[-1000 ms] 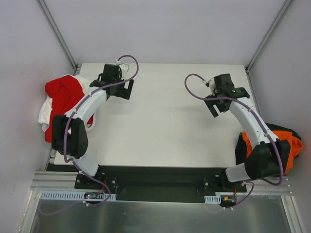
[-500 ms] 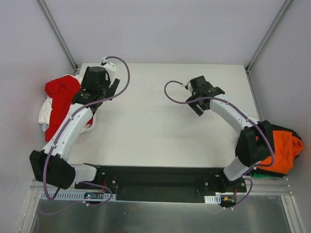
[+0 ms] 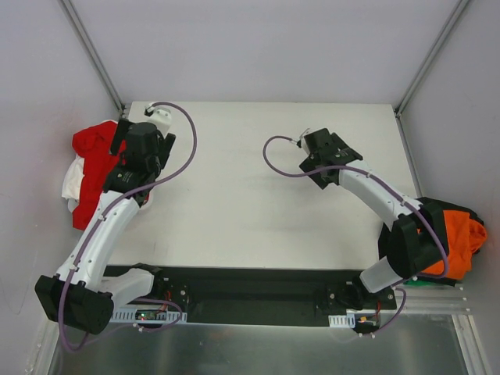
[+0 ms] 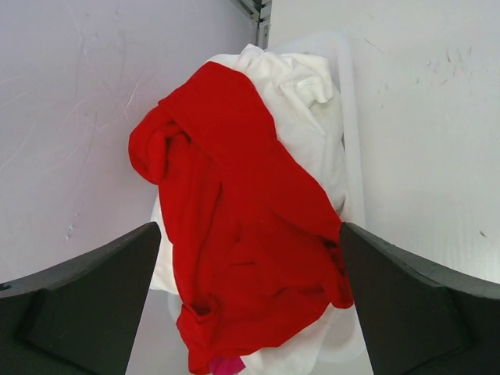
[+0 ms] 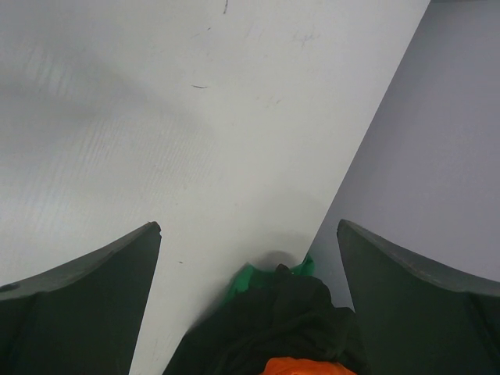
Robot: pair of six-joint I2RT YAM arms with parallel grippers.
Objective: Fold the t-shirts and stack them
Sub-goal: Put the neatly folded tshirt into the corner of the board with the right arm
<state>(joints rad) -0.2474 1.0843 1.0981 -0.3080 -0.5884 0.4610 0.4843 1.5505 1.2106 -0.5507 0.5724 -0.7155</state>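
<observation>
Bench (image 3: 258, 180): white and flat, with both arm bases at its near edge and grey walls on its 3 other sides.
Left heap: 2 t-shirts are bunched at the far left edge of the bench, against the left wall.
Red t-shirt (image 4: 242, 234): crumpled on top of the heap and draped over most of it. A small magenta patch shows at its near end.
White t-shirt (image 4: 308, 101): under the red one, showing at the far end and along both sides.
Left fingers (image 4: 86, 301): spread wide and holding nothing. They hang over the left heap, and in the wrist view the red cloth lies between the 2 tips.
Left arm (image 3: 101, 230): reaches from the near left base toward the far left corner.
Right heap: off the near right edge of the bench, partly hidden by the elbow of the right arm (image 3: 375, 191).
Orange t-shirt (image 3: 461, 238): bunched on top of the right heap.
Black t-shirt (image 5: 273, 324): under and around the orange one.
Green cloth (image 5: 254, 280): a small bit showing at the bench edge, just beside the black shirt.
Right fingers (image 5: 86, 301): spread wide and holding nothing, over bare bench right of centre, well apart from both heaps.
Purple cable (image 3: 275, 156): loops off the right wrist.
</observation>
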